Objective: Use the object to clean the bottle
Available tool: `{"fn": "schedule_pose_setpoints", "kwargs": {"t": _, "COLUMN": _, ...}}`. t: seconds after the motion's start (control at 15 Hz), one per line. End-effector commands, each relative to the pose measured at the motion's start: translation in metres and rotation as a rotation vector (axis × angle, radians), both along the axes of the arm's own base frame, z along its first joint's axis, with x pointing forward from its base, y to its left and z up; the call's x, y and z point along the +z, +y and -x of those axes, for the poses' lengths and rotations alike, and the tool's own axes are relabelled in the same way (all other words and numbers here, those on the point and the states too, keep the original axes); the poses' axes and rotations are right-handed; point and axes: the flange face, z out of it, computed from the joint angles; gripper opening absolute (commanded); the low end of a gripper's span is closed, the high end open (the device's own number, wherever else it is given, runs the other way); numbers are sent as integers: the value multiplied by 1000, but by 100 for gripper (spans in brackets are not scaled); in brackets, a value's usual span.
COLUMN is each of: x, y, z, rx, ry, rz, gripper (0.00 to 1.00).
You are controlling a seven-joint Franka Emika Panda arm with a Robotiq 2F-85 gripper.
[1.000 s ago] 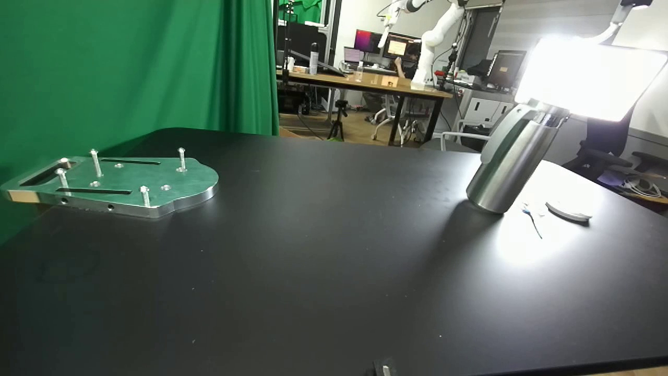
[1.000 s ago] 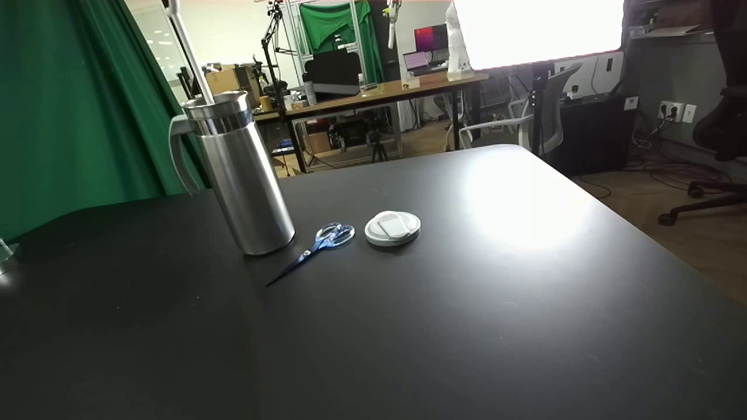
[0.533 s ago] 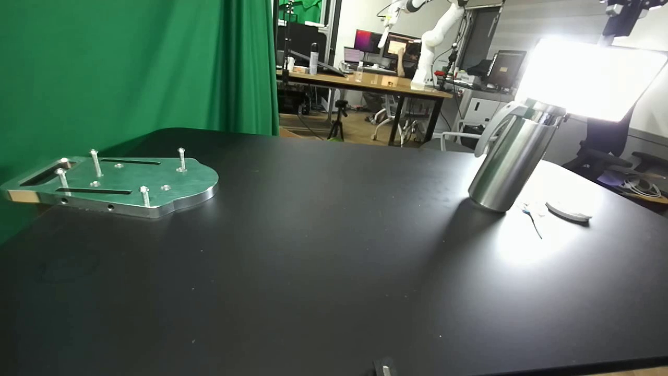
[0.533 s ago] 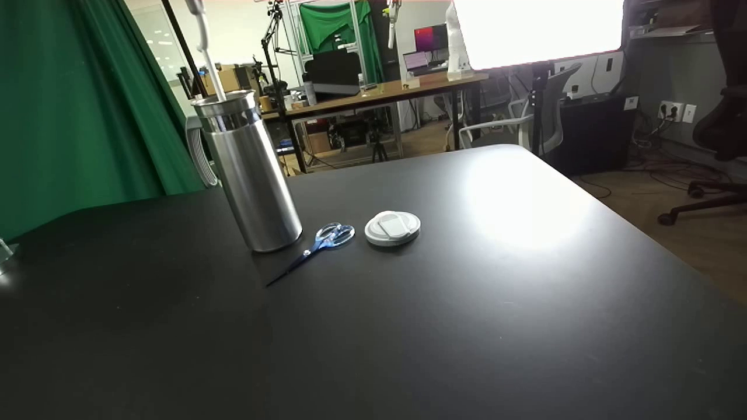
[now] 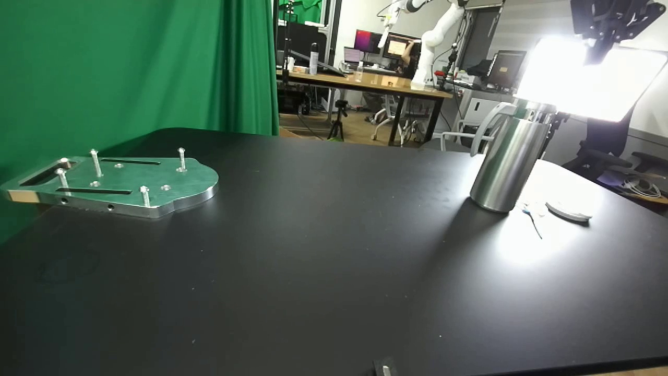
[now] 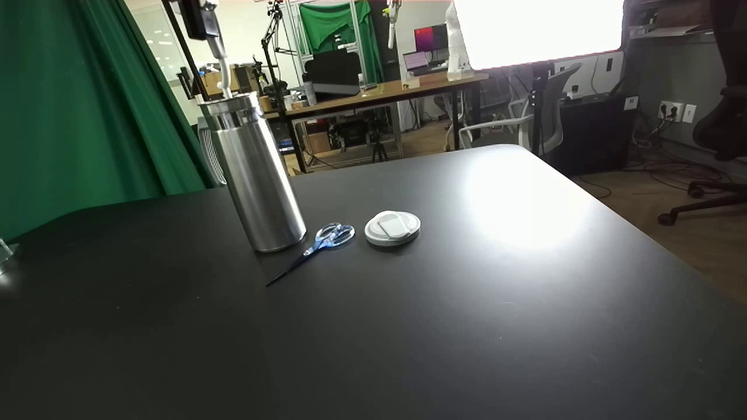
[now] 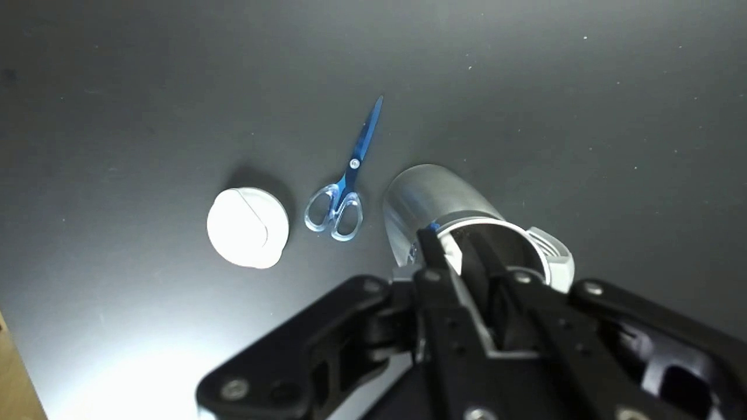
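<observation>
The bottle (image 6: pixel 257 181), a tall brushed-silver pitcher with a pale handle, stands on the black table; its open mouth shows in the wrist view, where the bottle (image 7: pixel 429 189) lies beneath the fingers. A slim white rod (image 6: pixel 223 76), the object, reaches down into that mouth, its lower part hidden inside. My gripper (image 7: pixel 452 242) hangs above the bottle, shut on the rod, a white bit of which shows between the fingers. In an exterior view the gripper (image 5: pixel 595 57) points downward in front of the bright lamp, whose glare washes out the rod.
Beside the bottle lie blue scissors (image 6: pixel 332 236) and a round white lid (image 6: pixel 393 228). A flat green plate with upright pegs (image 5: pixel 156 196) sits at the table's far end. The bright lamp panel (image 6: pixel 543 29) stands beyond the table.
My gripper has come down into both exterior views, and the rod has sunk deeper into the bottle. The bottle has slid slightly towards the scissors, and its handle has swung round.
</observation>
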Motion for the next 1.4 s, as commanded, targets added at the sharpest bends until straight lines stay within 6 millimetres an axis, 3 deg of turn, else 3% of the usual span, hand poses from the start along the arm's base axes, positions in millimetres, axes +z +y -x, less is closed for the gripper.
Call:
{"fn": "schedule_pose_setpoints", "kwargs": {"t": 0.0, "x": -7, "y": -7, "z": -11, "rx": -10, "ry": 21, "rz": 11, "gripper": 4}}
{"fn": "schedule_pose_setpoints", "kwargs": {"t": 0.33, "x": -4, "y": -2, "z": -13, "rx": -1, "ry": 26, "rz": 13, "gripper": 4}}
{"fn": "schedule_pose_setpoints", "kwargs": {"t": 1.07, "x": 78, "y": 46, "z": 10, "rx": 107, "ry": -71, "rz": 65, "gripper": 4}}
{"fn": "schedule_pose_setpoints", "kwargs": {"t": 1.33, "x": 90, "y": 47, "z": 9, "rx": 169, "ry": -103, "rz": 84, "gripper": 4}}
